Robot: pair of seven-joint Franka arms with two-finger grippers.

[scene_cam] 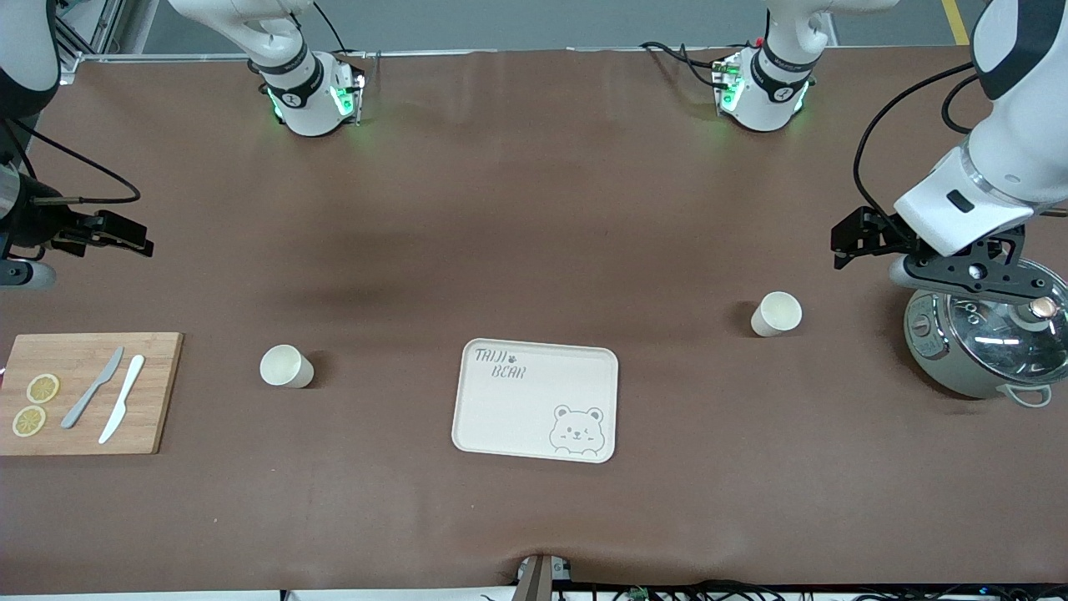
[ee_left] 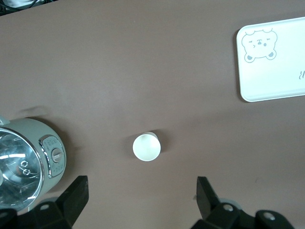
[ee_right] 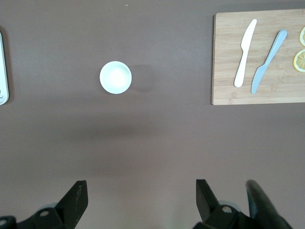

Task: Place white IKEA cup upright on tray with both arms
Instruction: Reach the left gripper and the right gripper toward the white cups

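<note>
Nearest the camera lies the cream bear tray (scene_cam: 534,401), flat on the brown table with nothing on it. Now start at the pincers. The left gripper (scene_cam: 844,244) hangs up in the air at the left arm's end of the table, just beside the rice cooker (scene_cam: 984,342), and its two black fingers (ee_left: 76,198) are spread wide with nothing between them. One white cup (scene_cam: 776,314) sits on the table near it, closer to the front camera than the cooker's top and toward the tray; from the left wrist view the cup shows as a round white circle right between the spread fingers, so its long line seems to point up and down. The right gripper (scene_cam: 125,238) hangs over the table at the right arm's end, also spread wide and holding nothing. A second white cup (scene_cam: 285,366) stands between the wooden cutting board (scene_cam: 88,392) and the tray, and it is the closer one for the right arm. Both cups are plain, white and small, each a bit tipped in the front view, so I cannot be sure which end is up. On the board lie two knives (scene_cam: 108,396) and two lemon slices (scene_cam: 35,405). Each arm looks ready to go down on its own cup, then over to the tray in the middle.
</note>
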